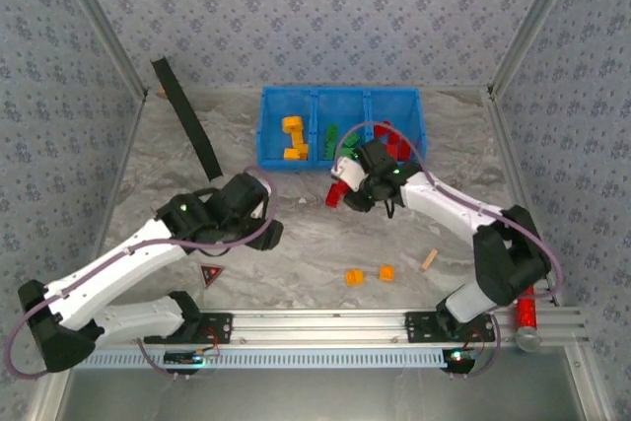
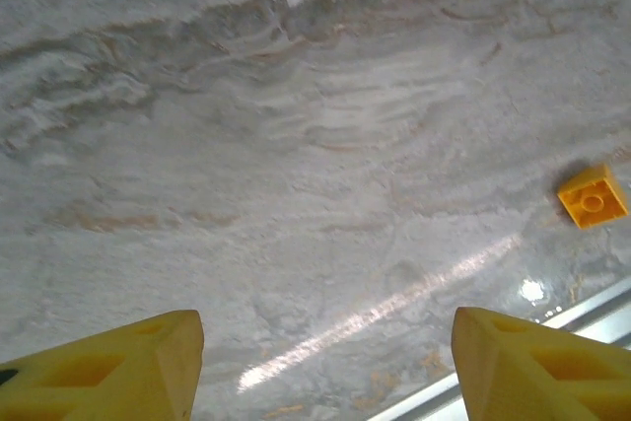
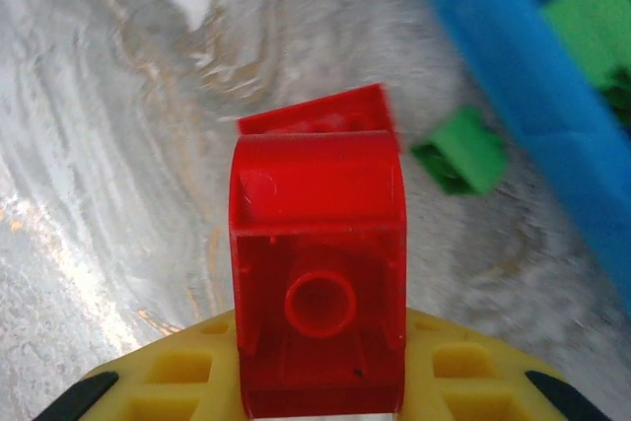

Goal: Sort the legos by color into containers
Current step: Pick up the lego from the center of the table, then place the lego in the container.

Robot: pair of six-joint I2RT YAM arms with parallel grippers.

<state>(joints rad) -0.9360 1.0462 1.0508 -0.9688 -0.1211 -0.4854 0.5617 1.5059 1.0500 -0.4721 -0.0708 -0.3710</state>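
Right jaws clenched on a red lego [image 3: 318, 273], just in front of the blue tray [image 1: 264, 130]. Green lego [image 3: 463, 150] on the counter [image 1: 296, 253], beside the tray wall. Left jaws released, nothing between them, over bare counter. Two orange legos [image 1: 354, 277] loose on the counter near the right arm's base.

Grey-blue patterned walls [image 1: 315, 17] enclose a grey marbled tabletop [image 1: 296, 253] on three sides. Just ahead of the left jaws, a bright streak of reflected light [image 2: 375, 313] crosses the marble.
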